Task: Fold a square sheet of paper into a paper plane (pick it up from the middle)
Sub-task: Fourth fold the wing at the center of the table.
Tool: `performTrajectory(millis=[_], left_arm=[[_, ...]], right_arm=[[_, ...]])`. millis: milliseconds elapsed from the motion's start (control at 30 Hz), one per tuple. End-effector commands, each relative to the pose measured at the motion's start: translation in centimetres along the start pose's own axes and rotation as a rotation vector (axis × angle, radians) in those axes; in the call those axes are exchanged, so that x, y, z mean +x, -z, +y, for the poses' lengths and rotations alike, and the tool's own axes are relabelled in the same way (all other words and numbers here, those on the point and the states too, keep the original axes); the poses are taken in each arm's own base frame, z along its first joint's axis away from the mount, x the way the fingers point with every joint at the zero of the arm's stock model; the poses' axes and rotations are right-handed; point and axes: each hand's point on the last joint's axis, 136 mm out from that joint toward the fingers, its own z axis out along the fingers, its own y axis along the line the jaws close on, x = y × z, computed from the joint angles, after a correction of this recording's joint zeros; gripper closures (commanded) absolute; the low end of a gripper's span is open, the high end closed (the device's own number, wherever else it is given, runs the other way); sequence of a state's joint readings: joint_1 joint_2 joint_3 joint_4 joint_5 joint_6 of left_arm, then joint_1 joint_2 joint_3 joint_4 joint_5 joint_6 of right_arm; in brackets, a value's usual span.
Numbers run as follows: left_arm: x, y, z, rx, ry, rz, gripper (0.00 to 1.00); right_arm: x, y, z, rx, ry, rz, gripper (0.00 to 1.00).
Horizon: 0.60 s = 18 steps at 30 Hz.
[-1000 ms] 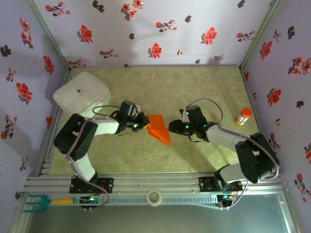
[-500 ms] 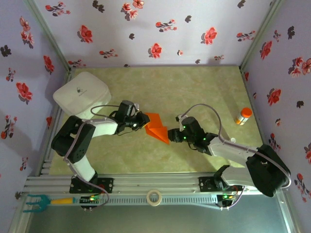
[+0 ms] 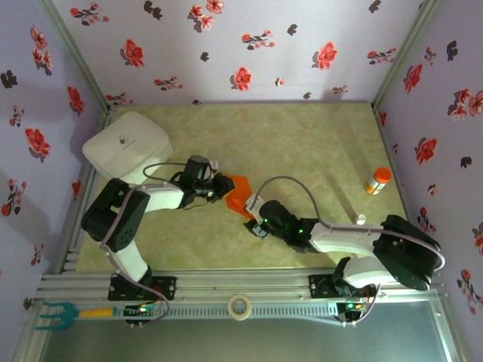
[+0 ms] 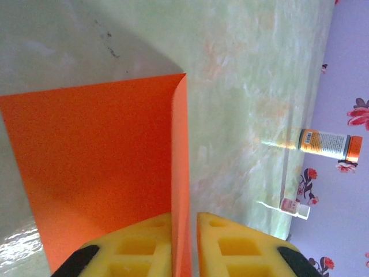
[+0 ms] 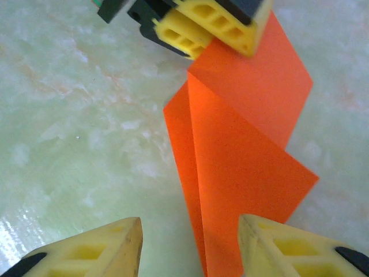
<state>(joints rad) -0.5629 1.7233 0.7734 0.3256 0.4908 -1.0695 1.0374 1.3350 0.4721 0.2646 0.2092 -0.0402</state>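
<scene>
Left jaws pinch the creased orange square sheet of paper [image 3: 238,192] near the middle of the marbled green worktop [image 3: 317,136]. Right jaws stand open at its 5 o'clock tip. Floral walls [image 3: 249,45] enclose it, and a bottle [image 3: 378,180] stands at 3 o'clock.

From the left wrist, yellow fingers [image 4: 138,248] are nearly closed on the sheet's fold.

From the right wrist, spread fingers [image 5: 104,248] flank the sheet's tip.

White arms [image 3: 162,197] with black joints, grey cables [image 3: 283,179], yellow latticed fingers [image 5: 104,248]
</scene>
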Motion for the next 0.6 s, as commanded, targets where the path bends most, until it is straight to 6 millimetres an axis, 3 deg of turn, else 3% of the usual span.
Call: performTrajectory(millis=[0,567], left_arm=[[-0.4,0.0,-1.6,0.052,-0.012,0.002,0.86],[-0.3,0.1,-1.8,0.065,-0.004,0.017,0.87]], right_arm=[[-1.2,-0.6,-2.1,0.169,0.144,-0.021,0.53],[-0.1,-3.3,-3.1,0.295,0.144,0.007,0.60]])
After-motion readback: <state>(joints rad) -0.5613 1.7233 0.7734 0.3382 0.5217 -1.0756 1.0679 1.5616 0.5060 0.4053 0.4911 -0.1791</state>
